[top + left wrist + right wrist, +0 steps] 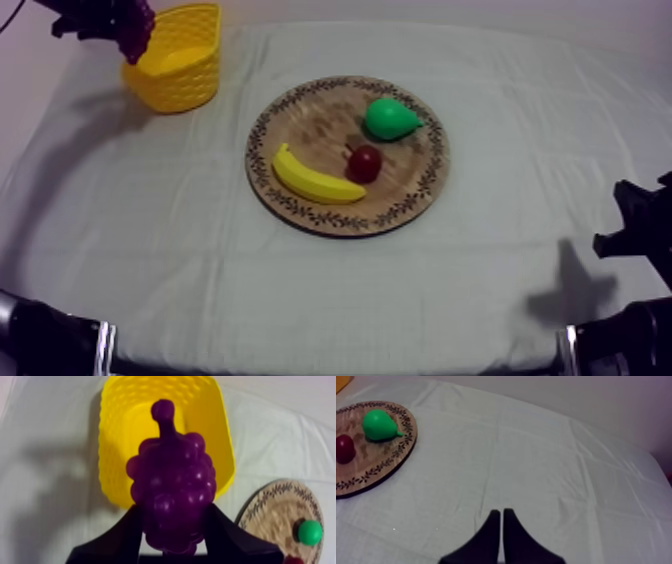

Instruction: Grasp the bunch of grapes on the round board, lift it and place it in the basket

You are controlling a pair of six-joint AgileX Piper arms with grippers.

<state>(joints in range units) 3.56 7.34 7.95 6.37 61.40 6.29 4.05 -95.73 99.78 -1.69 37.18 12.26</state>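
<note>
The purple bunch of grapes [172,501] hangs stem-forward between my left gripper's [172,528] black fingers, which are shut on it, just above the near rim of the yellow basket [125,436]. From above, that gripper [128,35] holds the grapes [138,28] over the left rim of the basket [185,70] at the table's far left. My right gripper [502,521] is shut on nothing, its fingers a narrow wedge over bare cloth; it rests at the right edge [625,235].
The round wooden board [300,205] lies mid-table with a banana [315,180], a green pear [390,118] and a small red fruit [364,163] on it. Bare cloth surrounds the board and basket.
</note>
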